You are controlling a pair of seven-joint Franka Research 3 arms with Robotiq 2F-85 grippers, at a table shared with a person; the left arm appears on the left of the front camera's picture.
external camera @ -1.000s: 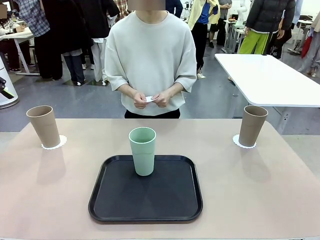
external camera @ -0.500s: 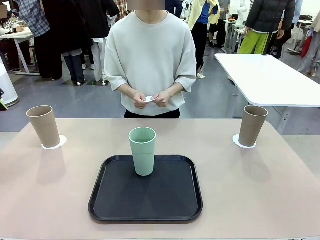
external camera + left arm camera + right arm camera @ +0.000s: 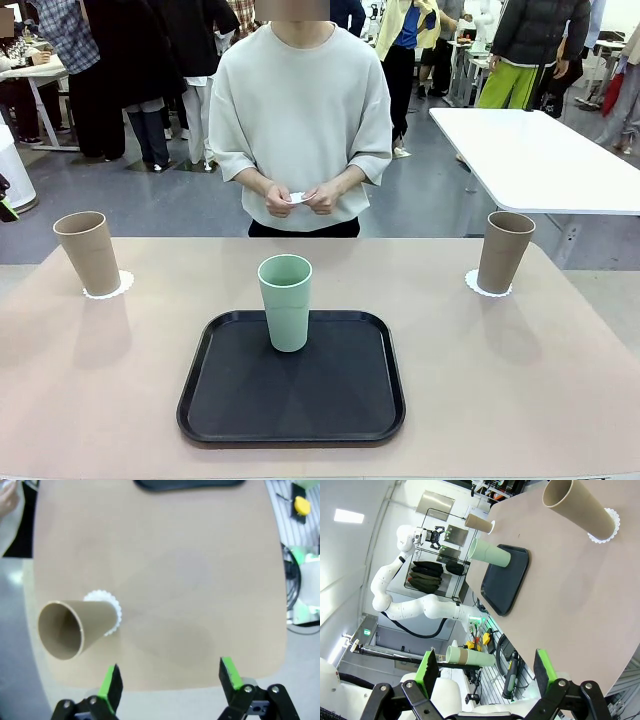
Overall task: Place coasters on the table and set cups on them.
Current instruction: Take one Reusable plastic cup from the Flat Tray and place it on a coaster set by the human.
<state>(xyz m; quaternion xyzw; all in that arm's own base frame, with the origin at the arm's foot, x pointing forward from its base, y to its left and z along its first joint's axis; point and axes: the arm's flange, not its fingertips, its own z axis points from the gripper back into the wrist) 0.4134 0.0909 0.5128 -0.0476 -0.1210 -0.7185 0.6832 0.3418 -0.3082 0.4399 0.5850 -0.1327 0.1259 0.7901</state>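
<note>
Cups, three. Tan cup one: on coaster, just ahead of left claw. Tan cup two: on second coaster, well ahead of right claw. Both claws released, empty. Mint cup: on black tray, beyond either claw. Third pairing pending; person's hands hold a small white piece, probably the last coaster. Next: that laid on tabletop, Mint cup gripped upright.

A tan-brown cup stands upright on a scalloped white coaster near the far left corner of the table. A second tan cup stands on a second coaster near the far right corner. The mint green cup stands upright near the far edge of the black tray.
</note>
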